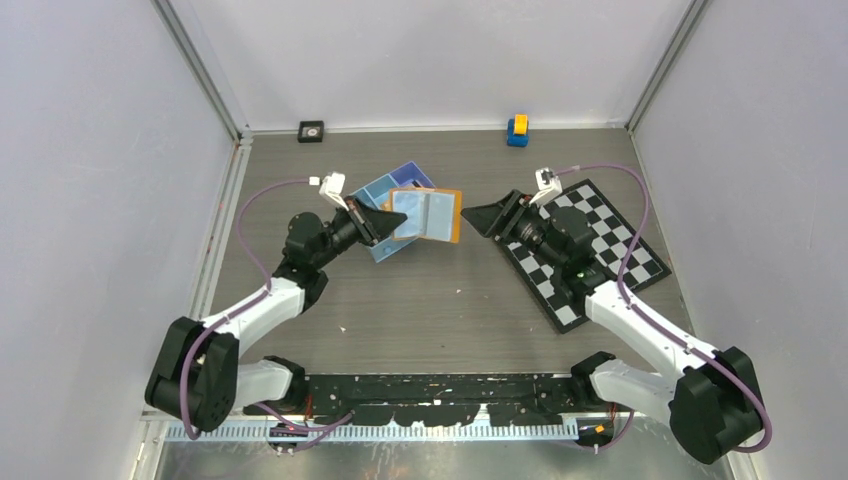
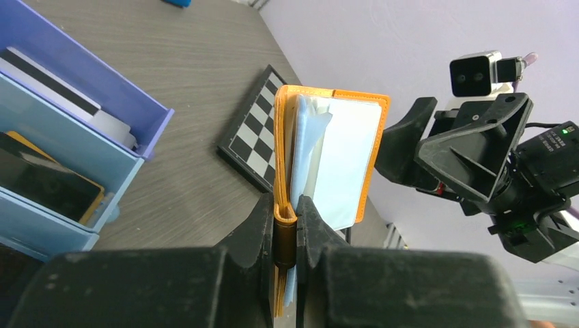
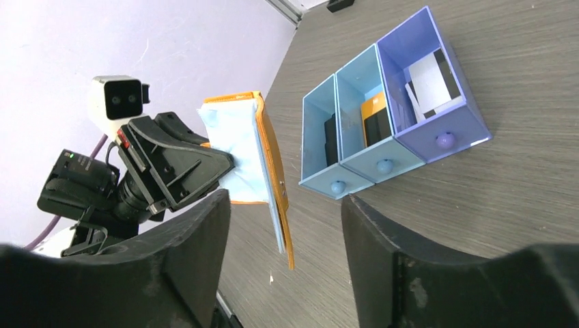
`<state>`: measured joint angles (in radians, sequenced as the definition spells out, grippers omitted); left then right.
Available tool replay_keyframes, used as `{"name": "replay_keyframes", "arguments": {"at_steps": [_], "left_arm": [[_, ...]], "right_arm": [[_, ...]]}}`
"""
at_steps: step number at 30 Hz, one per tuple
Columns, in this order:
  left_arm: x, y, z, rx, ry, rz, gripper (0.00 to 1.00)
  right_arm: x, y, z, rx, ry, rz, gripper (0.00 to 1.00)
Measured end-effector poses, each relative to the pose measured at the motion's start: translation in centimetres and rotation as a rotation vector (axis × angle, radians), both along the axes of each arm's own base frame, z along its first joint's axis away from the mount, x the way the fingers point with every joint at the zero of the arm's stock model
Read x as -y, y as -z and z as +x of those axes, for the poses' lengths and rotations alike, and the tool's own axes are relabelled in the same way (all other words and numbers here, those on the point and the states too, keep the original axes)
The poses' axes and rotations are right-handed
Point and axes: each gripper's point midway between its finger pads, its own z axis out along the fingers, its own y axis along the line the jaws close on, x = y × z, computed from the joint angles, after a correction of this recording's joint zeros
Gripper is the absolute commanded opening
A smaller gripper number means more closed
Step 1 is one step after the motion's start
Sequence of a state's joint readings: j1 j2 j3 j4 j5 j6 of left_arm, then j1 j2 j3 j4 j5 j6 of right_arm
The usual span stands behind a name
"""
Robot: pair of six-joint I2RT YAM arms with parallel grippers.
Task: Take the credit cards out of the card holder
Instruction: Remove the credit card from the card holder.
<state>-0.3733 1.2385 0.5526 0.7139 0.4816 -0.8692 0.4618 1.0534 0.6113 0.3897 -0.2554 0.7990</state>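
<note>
My left gripper (image 1: 385, 226) (image 2: 287, 220) is shut on the left cover of the orange card holder (image 1: 447, 218) (image 2: 285, 130), holding it open above the table. Pale blue-white leaves (image 2: 345, 160) fan out of the holder (image 3: 272, 160). I cannot tell cards from sleeves among them. My right gripper (image 1: 478, 218) (image 3: 283, 205) stands open just right of the holder's free edge, touching nothing. White credit cards (image 3: 429, 80) (image 2: 65, 92) with a dark stripe lie in the purple end compartment of the tray.
A blue three-compartment tray (image 1: 400, 180) (image 3: 410, 147) (image 2: 147, 119) sits behind the holder, with dark and orange items in its other compartments. A chessboard (image 1: 610, 250) (image 2: 249, 147) lies under the right arm. A yellow-blue block (image 1: 517, 130) and a small black object (image 1: 312, 131) stand at the back wall.
</note>
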Motion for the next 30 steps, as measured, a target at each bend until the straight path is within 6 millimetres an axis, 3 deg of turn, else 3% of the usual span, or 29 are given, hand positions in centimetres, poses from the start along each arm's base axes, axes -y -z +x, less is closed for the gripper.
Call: {"name": "replay_keyframes", "arguments": {"at_steps": [3, 10, 19, 26, 30], "left_arm": [[-0.3, -0.5, -0.3, 0.062, -0.024, 0.011, 0.0], [-0.1, -1.5, -0.3, 0.112, -0.026, -0.003, 0.0], [-0.2, -1.5, -0.2, 0.11, -0.037, -0.003, 0.0], [-0.1, -1.5, -0.2, 0.106, -0.035, -0.007, 0.0], [-0.1, -1.5, -0.2, 0.103, -0.032, -0.007, 0.0]], "right_arm": [[0.0, -0.4, 0.0, 0.023, -0.003, -0.004, 0.51], [-0.9, 0.2, -0.4, 0.021, -0.066, -0.006, 0.46], [-1.4, 0.2, -0.6, 0.025, -0.1, -0.003, 0.55], [-1.7, 0.5, -0.6, 0.02, -0.114, -0.003, 0.33], [-1.8, 1.6, -0.3, -0.01, -0.116, -0.017, 0.32]]}}
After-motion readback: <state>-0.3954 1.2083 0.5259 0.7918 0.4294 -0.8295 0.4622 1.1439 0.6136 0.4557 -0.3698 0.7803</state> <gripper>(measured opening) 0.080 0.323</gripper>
